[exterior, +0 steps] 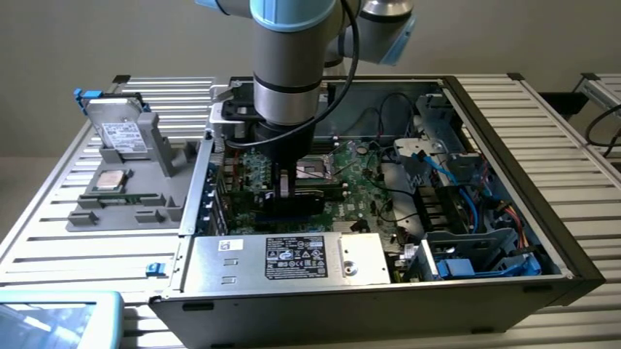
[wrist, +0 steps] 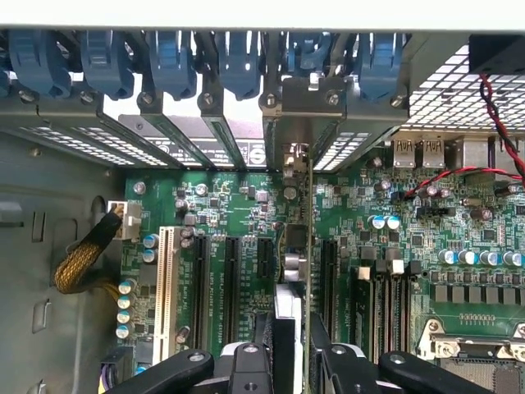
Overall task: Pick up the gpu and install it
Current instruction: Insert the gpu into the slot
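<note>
Grey and pale-blue, the robot arm [exterior: 286, 65] reaches straight down into the open black computer case [exterior: 505, 145] that lies on its side on the slatted aluminium desk [exterior: 543, 109]. In the exterior view its black gripper [exterior: 287, 190] hangs over the green motherboard [exterior: 364, 171], toward the case's side wall on the exterior view's left, where the expansion slots run. Between the jaws stands a dark, flat, upright card, the gpu [exterior: 294, 198], held on edge so that its lower edge faces the board. Beyond that wall, on the desk's edge at the exterior view's left, a grey moulded parts holder [exterior: 126, 189] carries a silver drive with a white label [exterior: 121, 134] and a square processor chip [exterior: 110, 179] (both kept apart from the work). A silver power supply box with a white label [exterior: 291, 258] fills the case's near edge.

From the wrist view the gripper [wrist: 291, 361] looks down along the card. The gpu [wrist: 295, 246] appears edge-on, its silver end bracket [wrist: 299, 123] lined up with an opening among the silver rear slot covers [wrist: 164, 135] under the row of blue retaining clips [wrist: 172, 61]. The black fingers [wrist: 246, 365] close narrowly on the card's thin body from both sides, keeping it upright above a black expansion slot [wrist: 264, 263]. Whether the card is fully seated cannot be told.
</note>
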Tool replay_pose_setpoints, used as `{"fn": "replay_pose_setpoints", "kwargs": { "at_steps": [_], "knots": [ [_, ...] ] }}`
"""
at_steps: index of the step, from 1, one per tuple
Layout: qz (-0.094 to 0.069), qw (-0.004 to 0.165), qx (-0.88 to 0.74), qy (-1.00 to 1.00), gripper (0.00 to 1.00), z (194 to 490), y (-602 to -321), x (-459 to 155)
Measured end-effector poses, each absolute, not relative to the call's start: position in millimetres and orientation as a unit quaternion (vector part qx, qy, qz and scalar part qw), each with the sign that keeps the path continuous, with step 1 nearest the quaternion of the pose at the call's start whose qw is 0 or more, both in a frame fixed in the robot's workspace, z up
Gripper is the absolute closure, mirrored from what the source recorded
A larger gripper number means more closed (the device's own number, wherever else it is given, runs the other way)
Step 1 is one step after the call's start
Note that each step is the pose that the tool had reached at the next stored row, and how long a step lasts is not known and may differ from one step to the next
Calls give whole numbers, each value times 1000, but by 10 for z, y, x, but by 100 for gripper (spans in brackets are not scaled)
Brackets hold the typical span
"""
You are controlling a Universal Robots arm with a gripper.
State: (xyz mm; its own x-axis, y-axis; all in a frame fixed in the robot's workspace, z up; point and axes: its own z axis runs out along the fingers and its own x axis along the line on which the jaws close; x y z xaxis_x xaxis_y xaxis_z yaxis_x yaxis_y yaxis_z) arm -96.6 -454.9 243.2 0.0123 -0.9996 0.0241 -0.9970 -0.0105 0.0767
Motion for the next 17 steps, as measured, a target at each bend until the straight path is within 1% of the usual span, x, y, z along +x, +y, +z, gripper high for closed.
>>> {"fn": "replay_pose_setpoints", "kwargs": {
  "at_steps": [17],
  "knots": [
    [-18,36,711,-702,72,2414,-4549,-976]
  ]
}}
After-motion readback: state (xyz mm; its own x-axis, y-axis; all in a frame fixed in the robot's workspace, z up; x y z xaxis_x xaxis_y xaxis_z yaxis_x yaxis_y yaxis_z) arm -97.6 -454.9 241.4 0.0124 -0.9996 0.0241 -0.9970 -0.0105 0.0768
